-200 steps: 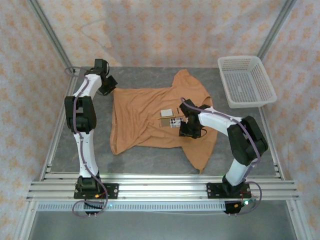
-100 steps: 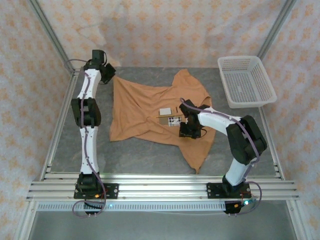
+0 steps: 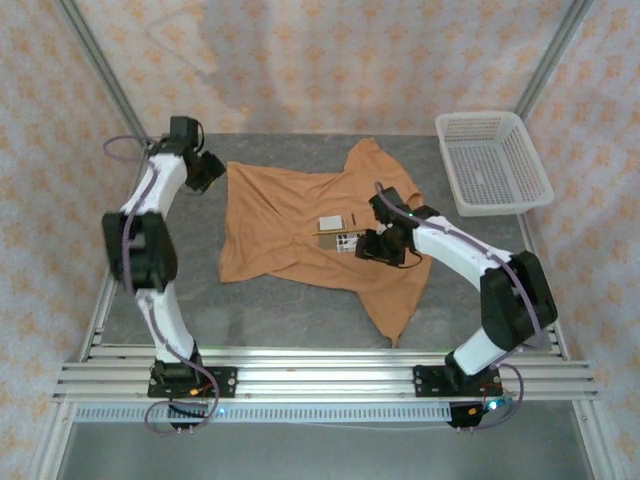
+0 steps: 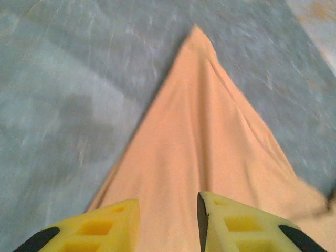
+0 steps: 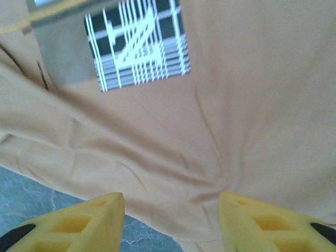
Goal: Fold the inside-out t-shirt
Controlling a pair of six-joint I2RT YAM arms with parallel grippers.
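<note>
top external view is showing the grey surface [image 3: 280, 315] carrying the inside-out t-shirt [image 3: 290, 215], spread across the middle of the frame. its long axis is running from a corner at the upper left to a tip at the lower right. a white basket [image 3: 478, 116] is sitting well apart at the upper right. the left arm [image 3: 150, 195] is reaching to the shirt's upper-left corner. the right arm [image 3: 455, 250] is bending in over its middle, just right of the white label [image 3: 331, 222], so it is sitting nearer the bulk of the cloth.

left wrist view is adding what the overhead one is missing. the left fingers [image 4: 105, 226] are standing narrowly apart with cloth showing in the gap, not pinching it as far as i can judge, and the shirt is tapering away from them to a point at the upper centre. right wrist view is showing the right fingers [image 5: 79, 220] standing wide with nothing between them, hovering over wrinkled cloth. the lined print patch [image 5: 136, 44] is lying ahead at the upper left, and a hem edge is meeting bare surface at the lower left. i am judging that the coming grab is turning on that near hem.
</note>
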